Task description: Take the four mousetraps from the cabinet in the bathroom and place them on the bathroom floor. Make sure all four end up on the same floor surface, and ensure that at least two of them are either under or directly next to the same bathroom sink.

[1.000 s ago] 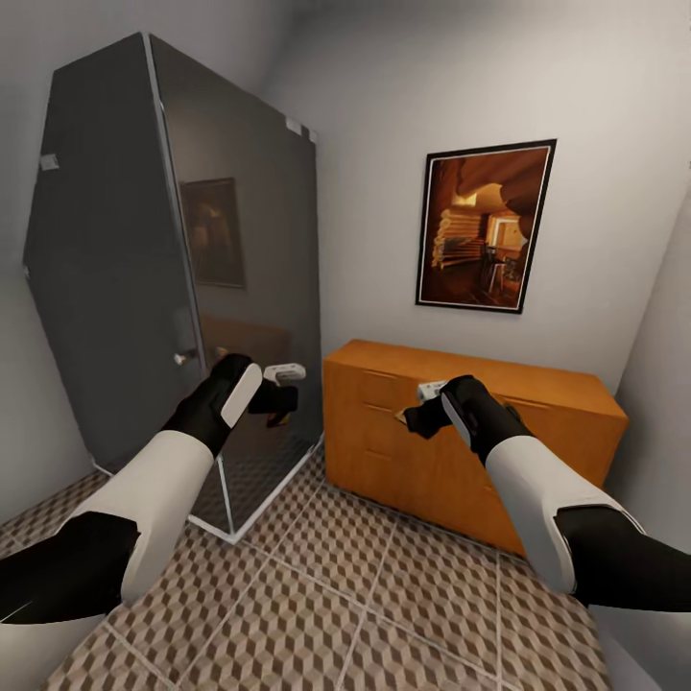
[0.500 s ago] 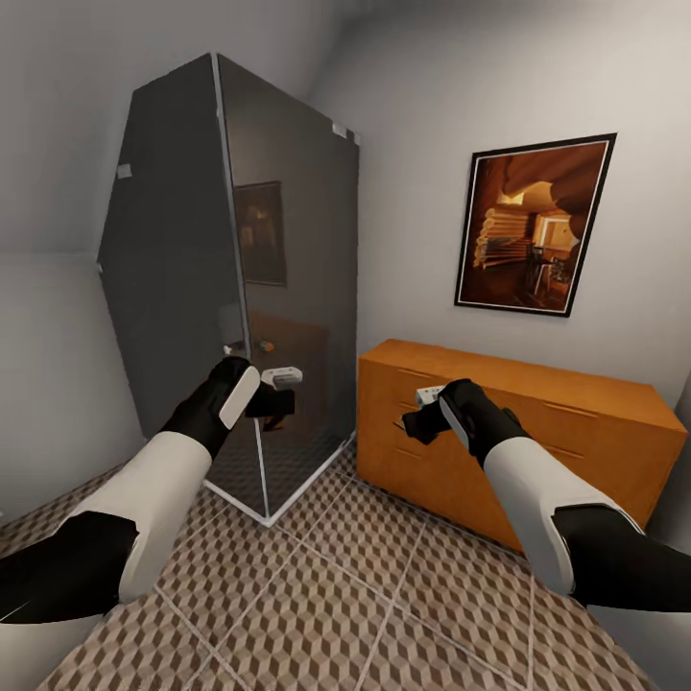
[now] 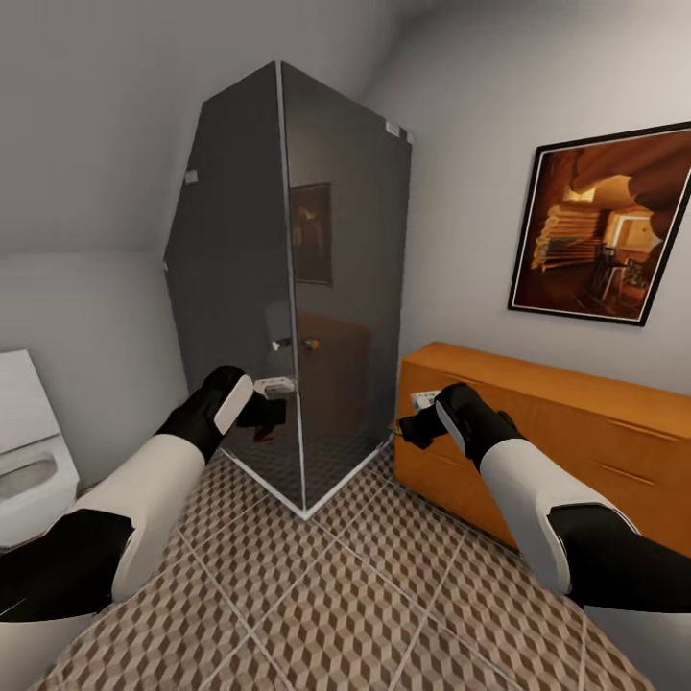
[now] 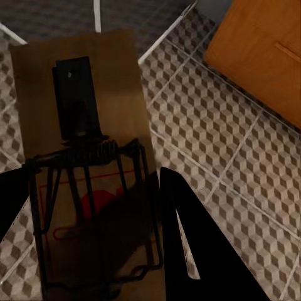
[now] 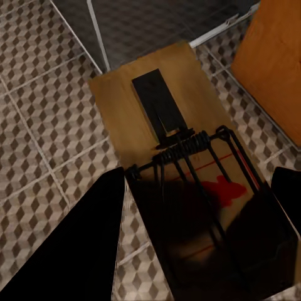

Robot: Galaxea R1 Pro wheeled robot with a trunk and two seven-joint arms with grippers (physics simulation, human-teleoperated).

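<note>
Each of my grippers carries a mousetrap above the cube-patterned bathroom floor. My left gripper is shut on a brown wooden mousetrap with dark wire parts; its black fingers flank the board. My right gripper is shut on a second mousetrap, held between its dark fingers. The orange-brown cabinet stands against the wall to the right, just behind the right gripper. The bathroom sink is out of view.
A dark glass shower enclosure fills the corner ahead, its near edge between my two grippers. A white toilet sits at the far left. A framed picture hangs above the cabinet.
The whole view has swung left: the shower and cabinet have slid right in the picture and the toilet has come into view. Both grippers keep their mousetraps.
</note>
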